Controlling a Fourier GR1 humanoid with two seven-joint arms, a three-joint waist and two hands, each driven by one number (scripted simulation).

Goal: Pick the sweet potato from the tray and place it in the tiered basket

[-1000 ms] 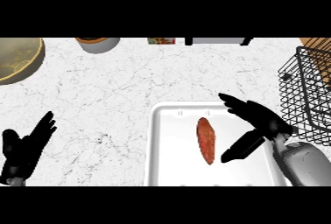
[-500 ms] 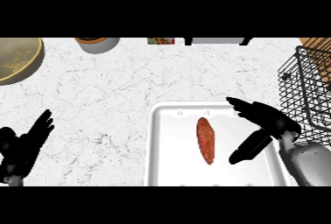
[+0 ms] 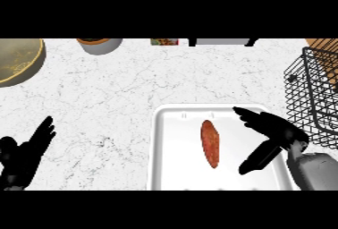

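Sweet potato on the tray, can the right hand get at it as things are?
Probably yes. The right hand is open above the tray, just right of the sweet potato, with nothing between them.

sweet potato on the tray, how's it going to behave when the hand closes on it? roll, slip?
The sweet potato is long, narrow and tapered at both ends, so it is probably rigid and may pivot if pinched near a tip. It lies flat on the smooth white tray, so it could slide or roll sideways when nudged. The open right hand sits beside it, not touching.
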